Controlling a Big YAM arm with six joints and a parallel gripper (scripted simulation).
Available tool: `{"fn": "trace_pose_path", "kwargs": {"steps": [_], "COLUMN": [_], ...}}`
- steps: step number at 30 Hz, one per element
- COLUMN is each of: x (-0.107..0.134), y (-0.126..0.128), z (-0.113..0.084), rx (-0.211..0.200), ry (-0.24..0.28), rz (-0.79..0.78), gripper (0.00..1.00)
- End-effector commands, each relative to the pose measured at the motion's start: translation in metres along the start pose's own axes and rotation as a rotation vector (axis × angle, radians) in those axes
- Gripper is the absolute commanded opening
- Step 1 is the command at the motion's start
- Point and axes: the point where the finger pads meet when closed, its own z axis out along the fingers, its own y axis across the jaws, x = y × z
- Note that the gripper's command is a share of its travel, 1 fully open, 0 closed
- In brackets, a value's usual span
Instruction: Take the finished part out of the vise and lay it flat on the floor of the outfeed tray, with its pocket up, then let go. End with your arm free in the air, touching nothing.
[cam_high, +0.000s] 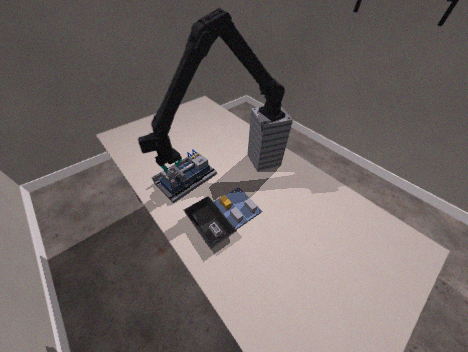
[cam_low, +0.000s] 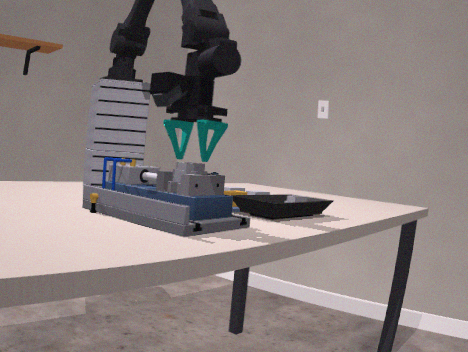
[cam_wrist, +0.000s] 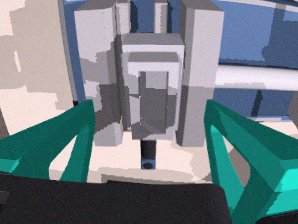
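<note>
Teal fingers (cam_high: 178, 163) (cam_low: 205, 142) point down above the vise (cam_high: 182, 179) (cam_low: 210, 206) (cam_wrist: 202, 75), fitted to the tool (cam_high: 171, 165) (cam_low: 193, 159) (cam_wrist: 149, 109), which is released and grasps nothing; the finished part (cam_high: 174, 171) (cam_low: 190, 167) (cam_wrist: 152, 62), grey, sits between the jaws of the vise, its pocket facing up; beside the vise on the bench (cam_high: 320, 250) (cam_low: 45, 220) stands the black outfeed tray (cam_high: 200, 226) (cam_low: 280, 207), with another grey part (cam_high: 215, 229) inside; on the far side of that tray from the vise's outer end lies a blue plate (cam_high: 244, 217) bearing one orange block (cam_high: 225, 202) and two grey blocks (cam_high: 236, 215) (cam_high: 251, 206).
</note>
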Motion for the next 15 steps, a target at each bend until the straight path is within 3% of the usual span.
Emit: {"fn": "trace_pose_path", "kwargs": {"steps": [1,15], "x": [0.0011,0.0013], "y": [0.0085,0.0079], "z": [-0.0124,-0.0108], "rx": [-0.024,-0.022], "ry": [-0.016,-0.015], "rz": [-0.004,-0.004], "gripper": [0.64,0.64]}}
